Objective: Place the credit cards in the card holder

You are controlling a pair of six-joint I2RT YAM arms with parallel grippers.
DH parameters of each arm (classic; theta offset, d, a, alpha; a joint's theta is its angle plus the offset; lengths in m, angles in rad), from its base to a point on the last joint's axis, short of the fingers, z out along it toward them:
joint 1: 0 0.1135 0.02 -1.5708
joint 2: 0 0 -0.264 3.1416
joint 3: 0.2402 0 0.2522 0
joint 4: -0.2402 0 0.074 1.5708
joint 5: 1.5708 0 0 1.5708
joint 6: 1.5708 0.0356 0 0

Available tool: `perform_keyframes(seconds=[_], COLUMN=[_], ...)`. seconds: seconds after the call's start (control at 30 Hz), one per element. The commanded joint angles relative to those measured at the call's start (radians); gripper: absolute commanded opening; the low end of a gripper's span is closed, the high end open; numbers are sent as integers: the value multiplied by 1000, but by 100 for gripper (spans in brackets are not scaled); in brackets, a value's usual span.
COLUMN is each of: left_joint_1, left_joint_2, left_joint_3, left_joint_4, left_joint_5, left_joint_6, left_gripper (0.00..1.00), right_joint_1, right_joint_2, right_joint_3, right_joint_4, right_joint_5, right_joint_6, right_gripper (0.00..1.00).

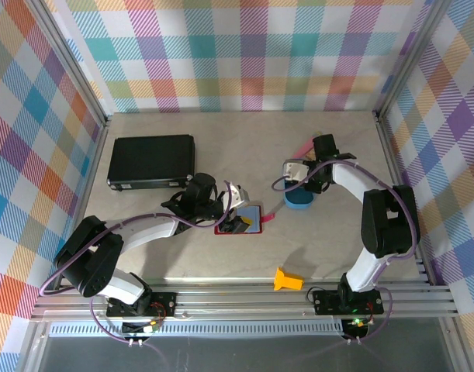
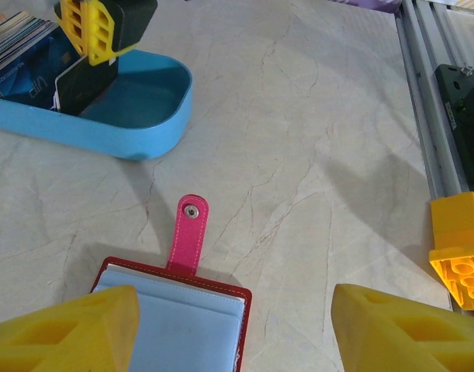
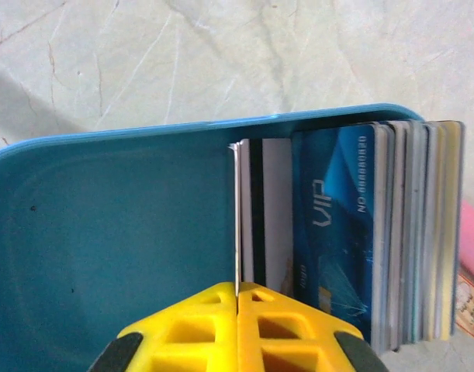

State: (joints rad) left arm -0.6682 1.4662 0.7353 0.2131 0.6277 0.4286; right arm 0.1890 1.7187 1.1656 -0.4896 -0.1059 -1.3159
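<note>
The dark-red card holder lies open on the table, grey-blue pocket up, its pink tab pointing away. My left gripper hovers open above its front edge, one finger over the pocket and one over bare table. A row of credit cards stands on edge at one end of the blue tray. My right gripper is shut on the thin edge of the card at the end of the row. From above, the card holder lies left of the tray.
A large black flat case lies at the back left. A yellow brick sits near the front rail, also to the right in the left wrist view. A pink object lies just outside the tray.
</note>
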Motion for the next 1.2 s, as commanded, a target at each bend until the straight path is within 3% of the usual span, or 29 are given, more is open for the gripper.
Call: perform_keyframes(seconds=[0.0, 0.23, 0.67, 0.83, 1.17], left_joint_1=[-14, -16, -18, -18, -19], left_joint_2=[23, 26, 38, 39, 42], left_joint_3=[15, 13, 15, 17, 18], left_joint_4=[-1, -1, -5, -7, -11], left_joint_5=[23, 26, 24, 23, 23], left_joint_6=[-8, -3, -3, -4, -4], left_gripper=[66, 66, 66, 66, 66], right_joint_1=[-11, -23, -23, -23, -23], right_joint_2=[-2, 34, 111, 137, 144], right_joint_3=[49, 106, 160, 184, 205], right_joint_4=[-98, -208, -131, -125, -125], right_joint_5=[-51, -67, -53, -46, -61], right_joint_6=[17, 2, 17, 13, 21], right_gripper=[5, 7, 9, 18, 10])
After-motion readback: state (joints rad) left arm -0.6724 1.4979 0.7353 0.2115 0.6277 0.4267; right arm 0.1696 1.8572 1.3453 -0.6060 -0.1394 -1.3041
